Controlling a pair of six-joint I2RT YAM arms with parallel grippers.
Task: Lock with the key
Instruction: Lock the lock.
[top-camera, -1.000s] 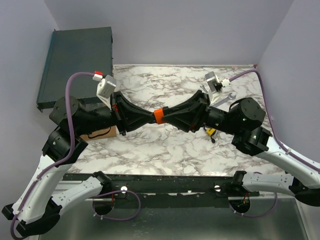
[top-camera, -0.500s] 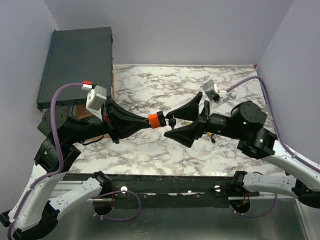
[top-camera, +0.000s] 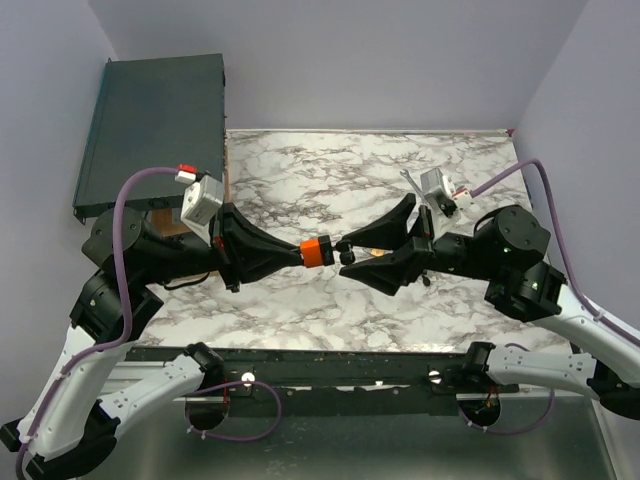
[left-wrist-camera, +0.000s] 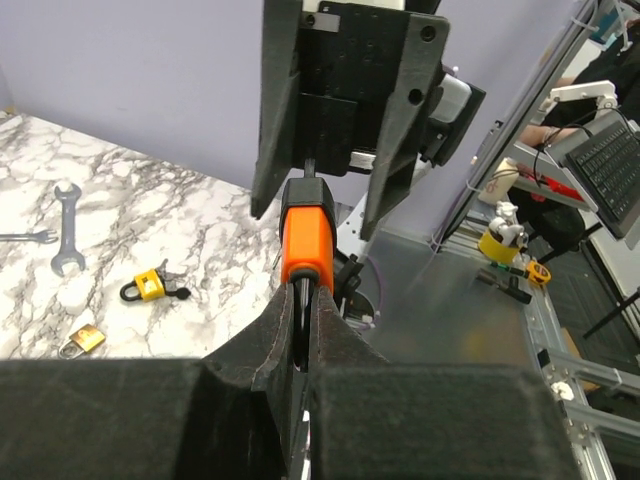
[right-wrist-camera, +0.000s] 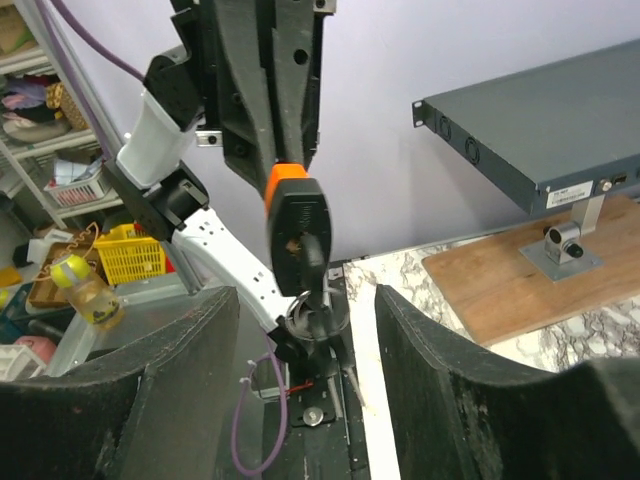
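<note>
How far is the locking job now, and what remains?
Done: the left gripper holds the orange padlock off the table. In hand: the open right gripper straddles the key at the padlock's end, not gripping. Remaining: closing on the key and turning it.

Orange padlock (left-wrist-camera: 305, 235) shackle buried between the left jaws; dark blur beneath, perhaps the key (right-wrist-camera: 316, 318).

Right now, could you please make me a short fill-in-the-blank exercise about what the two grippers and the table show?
1. The padlock in the left gripper has an ___ body.
2. The right gripper has its jaws ___.
3. The tool lying on the marble table is a ___.
Missing words: orange; open; wrench.
</note>
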